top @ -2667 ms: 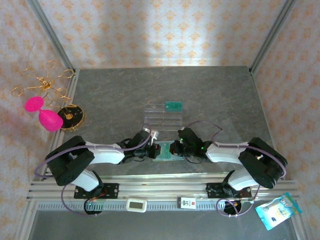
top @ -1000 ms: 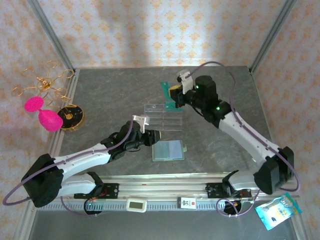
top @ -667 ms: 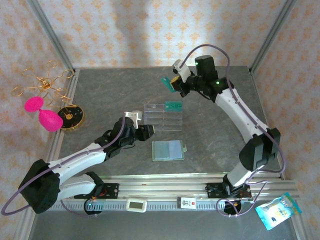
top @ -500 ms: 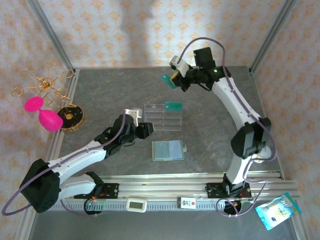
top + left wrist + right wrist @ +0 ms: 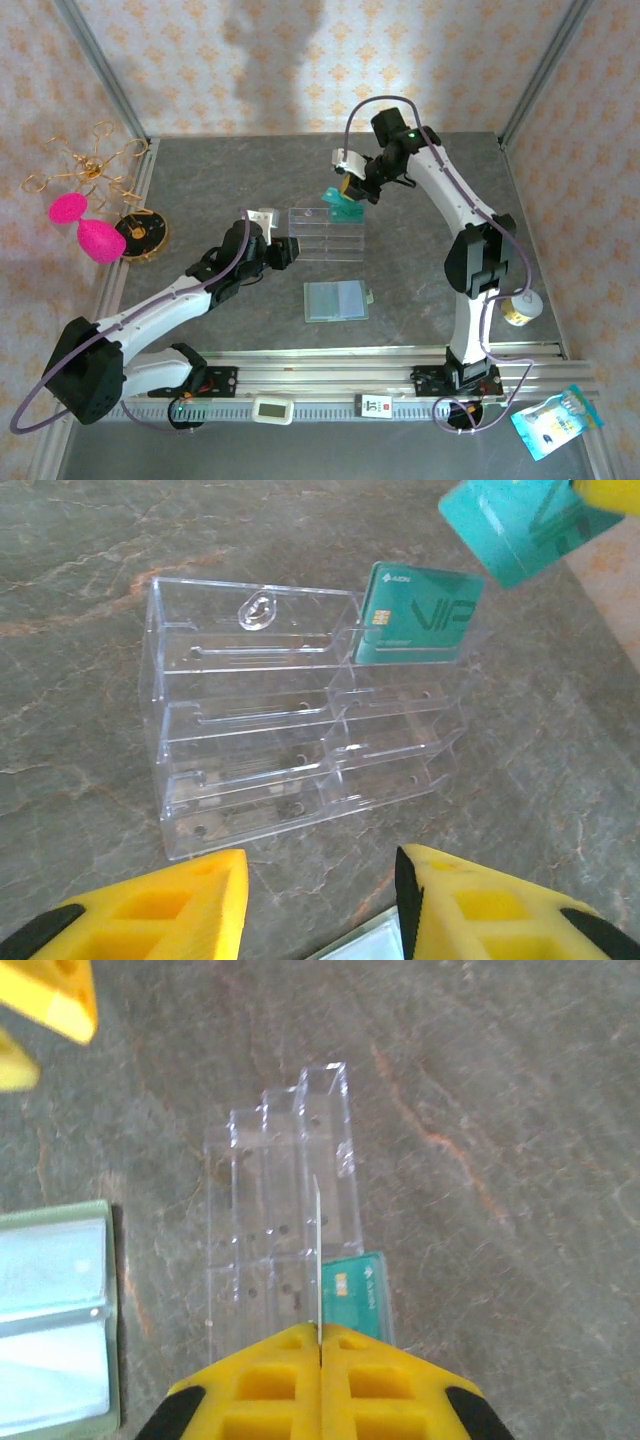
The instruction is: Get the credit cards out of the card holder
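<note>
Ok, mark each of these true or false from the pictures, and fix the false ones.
1. The right gripper is shut on a thin teal plastic card held in the air over the clear plastic compartment tray. True.
2. That tray has no card in it. False: a teal card marked VIP stands in its far right compartment.
3. The sage-green folding card holder lies open on the grey stone-patterned table. True.
4. The left gripper grips the card holder. False: its jaws are open and hold nothing, and it hovers by the near side of the tray.
</note>
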Tool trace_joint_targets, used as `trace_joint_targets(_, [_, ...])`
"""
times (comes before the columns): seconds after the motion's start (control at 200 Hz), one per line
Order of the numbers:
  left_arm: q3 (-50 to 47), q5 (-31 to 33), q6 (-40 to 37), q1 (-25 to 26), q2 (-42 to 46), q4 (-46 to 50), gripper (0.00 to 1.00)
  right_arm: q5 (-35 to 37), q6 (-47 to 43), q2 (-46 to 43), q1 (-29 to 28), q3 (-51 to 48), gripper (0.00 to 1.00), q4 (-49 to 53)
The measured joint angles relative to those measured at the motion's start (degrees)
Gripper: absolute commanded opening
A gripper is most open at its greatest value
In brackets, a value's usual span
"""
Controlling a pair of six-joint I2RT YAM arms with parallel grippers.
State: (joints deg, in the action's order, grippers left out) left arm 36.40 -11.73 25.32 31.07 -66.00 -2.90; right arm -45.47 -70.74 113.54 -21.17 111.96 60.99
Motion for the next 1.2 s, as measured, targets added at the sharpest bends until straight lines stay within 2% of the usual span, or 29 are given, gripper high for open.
trace_joint_targets(0.441, [2.14,0.66,-1.86,-0.85,-1.6,0.83,0.44,4.52,-4.52,0.61,0.39,-1.46,0.0,0.04])
trace_joint_targets(1.201, [2.47,0.42,-1.88,-1.51,-2.78,0.98,0.44,9.79,-2.8,2.78,0.02,-5.25,0.01,-5.05])
